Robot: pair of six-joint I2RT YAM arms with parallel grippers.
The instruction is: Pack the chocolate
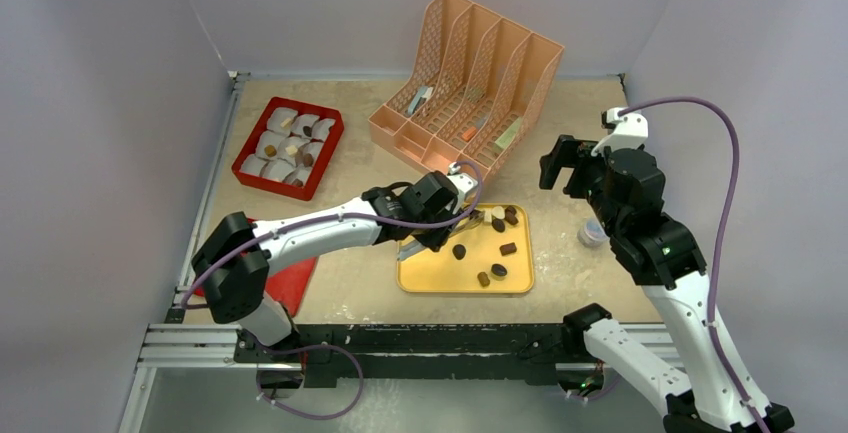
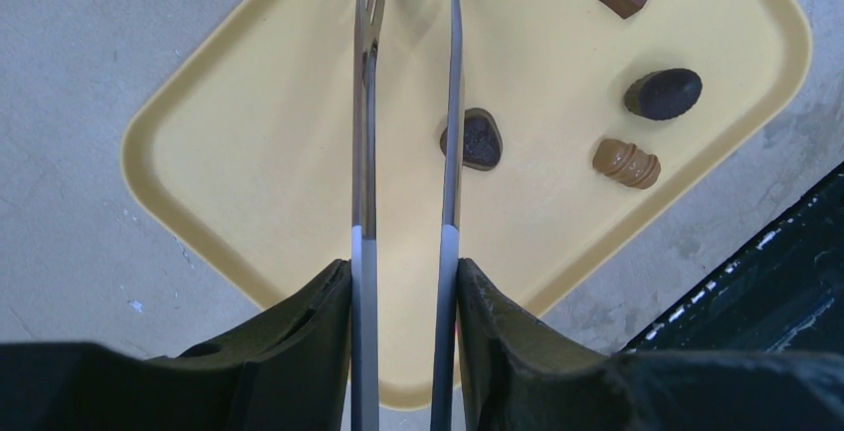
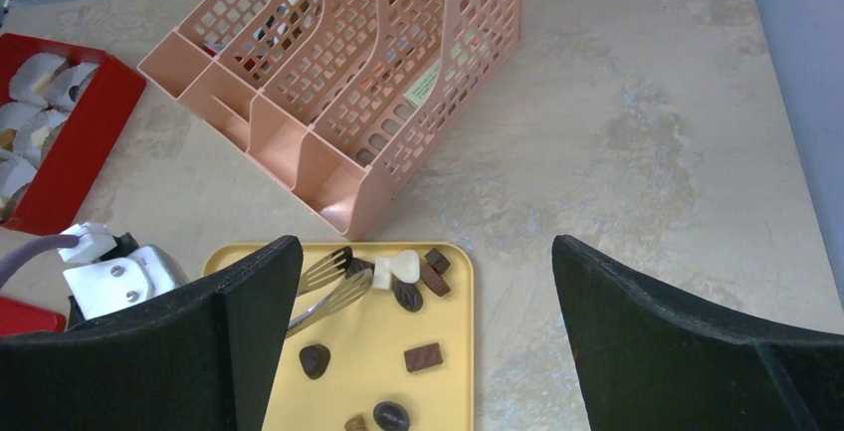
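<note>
The left gripper is clamping metal tongs, their tips over the yellow tray where the chocolate is lying loose, likely because the pieces are too small for a bare grip. The right gripper is hanging wide and empty, right of the tray.

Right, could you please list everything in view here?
yellow plastic tray: one, yellow, table centre.
bite-sized chocolates: about nine, dark brown, caramel, two cream, on the yellow tray.
metal tongs: one, silver, over the yellow tray.
red plastic tray: one, red, far left.
white paper cup liners: about eight, white, in the red tray, some holding chocolates.
peach plastic file organiser: one, four slots, far centre.
flat red piece: one, under the left arm.
small pale object: one, unidentifiable, right of the yellow tray.
left gripper: jaws shut on the tongs.
right gripper: jaws open, empty.
</note>
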